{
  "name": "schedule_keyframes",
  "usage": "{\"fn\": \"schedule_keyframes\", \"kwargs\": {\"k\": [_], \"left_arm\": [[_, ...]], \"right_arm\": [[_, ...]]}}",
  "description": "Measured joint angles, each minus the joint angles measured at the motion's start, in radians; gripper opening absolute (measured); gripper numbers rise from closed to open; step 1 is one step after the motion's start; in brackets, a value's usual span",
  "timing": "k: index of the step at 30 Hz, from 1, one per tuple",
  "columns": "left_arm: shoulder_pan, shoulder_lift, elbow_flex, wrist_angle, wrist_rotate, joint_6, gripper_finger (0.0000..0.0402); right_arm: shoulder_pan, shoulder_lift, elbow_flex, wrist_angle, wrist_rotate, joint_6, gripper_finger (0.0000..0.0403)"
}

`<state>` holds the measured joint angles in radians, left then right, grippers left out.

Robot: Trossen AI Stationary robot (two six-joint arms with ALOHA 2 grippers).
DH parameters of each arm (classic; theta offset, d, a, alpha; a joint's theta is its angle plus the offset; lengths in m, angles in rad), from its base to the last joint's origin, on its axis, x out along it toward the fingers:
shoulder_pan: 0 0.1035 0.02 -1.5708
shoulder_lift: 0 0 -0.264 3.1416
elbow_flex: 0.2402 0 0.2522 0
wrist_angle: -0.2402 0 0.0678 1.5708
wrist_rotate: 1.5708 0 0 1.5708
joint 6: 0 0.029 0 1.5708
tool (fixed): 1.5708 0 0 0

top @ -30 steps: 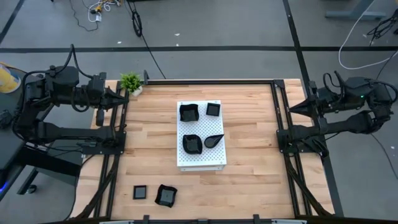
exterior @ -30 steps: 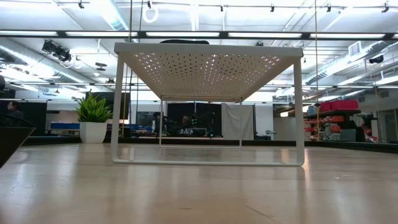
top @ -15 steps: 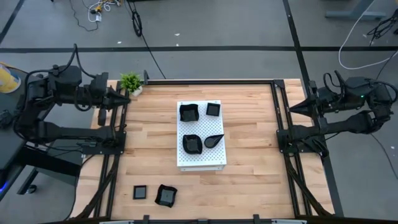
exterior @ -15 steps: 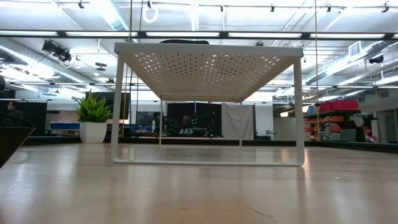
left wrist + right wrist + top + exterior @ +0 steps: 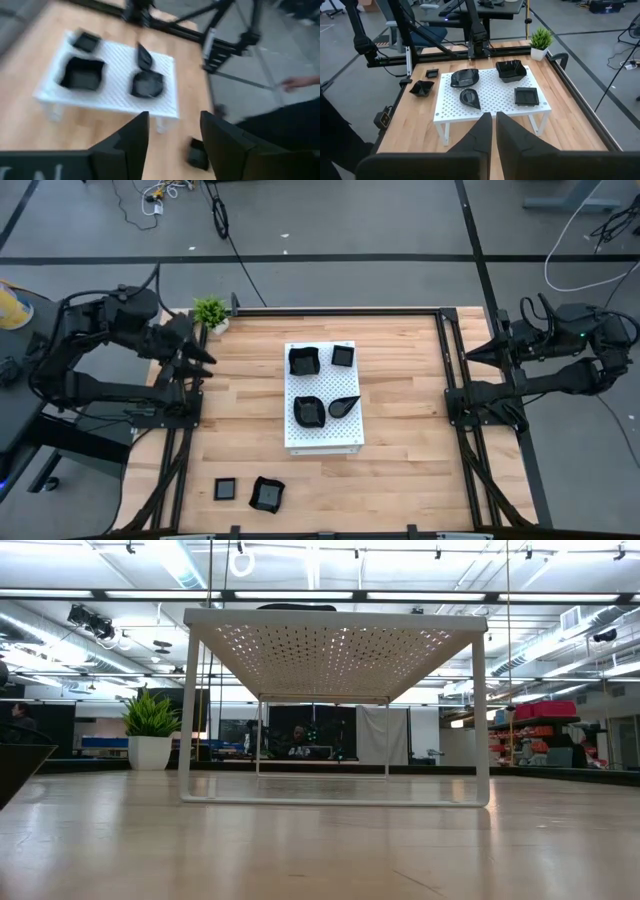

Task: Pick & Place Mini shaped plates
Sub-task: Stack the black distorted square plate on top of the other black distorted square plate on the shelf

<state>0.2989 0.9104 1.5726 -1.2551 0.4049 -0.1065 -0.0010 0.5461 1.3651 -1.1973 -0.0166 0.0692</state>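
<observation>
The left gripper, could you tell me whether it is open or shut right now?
Open. In the left wrist view the left gripper shows its two dark fingers standing clearly apart, with bare table visible between them and nothing held.

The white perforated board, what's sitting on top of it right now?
Four mini shaped plates sit on the white perforated board: a wavy-edged one, a small square one, a rounded one and a teardrop one. The low view shows nothing under the board.

No legible text, label, brand, number or sign anywhere in these views; only blurred pale marks at the lower left of the left wrist view.
</observation>
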Motion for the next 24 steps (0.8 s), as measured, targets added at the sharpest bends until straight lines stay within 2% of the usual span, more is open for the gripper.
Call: {"fn": "schedule_keyframes", "kwargs": {"k": [6,24], "left_arm": [[0.0,0.015,0.0,-0.008,0.121,-0.047,0.0197],[0.0,0.013,0.0,0.034,0.113,-0.099,0.0195]], "right_arm": [[0.0,0.0,0.0,0.0,0.0,0.0,0.0029],[0.0,0.0,0.0,0.0,0.0,0.0,0.0029]]}}
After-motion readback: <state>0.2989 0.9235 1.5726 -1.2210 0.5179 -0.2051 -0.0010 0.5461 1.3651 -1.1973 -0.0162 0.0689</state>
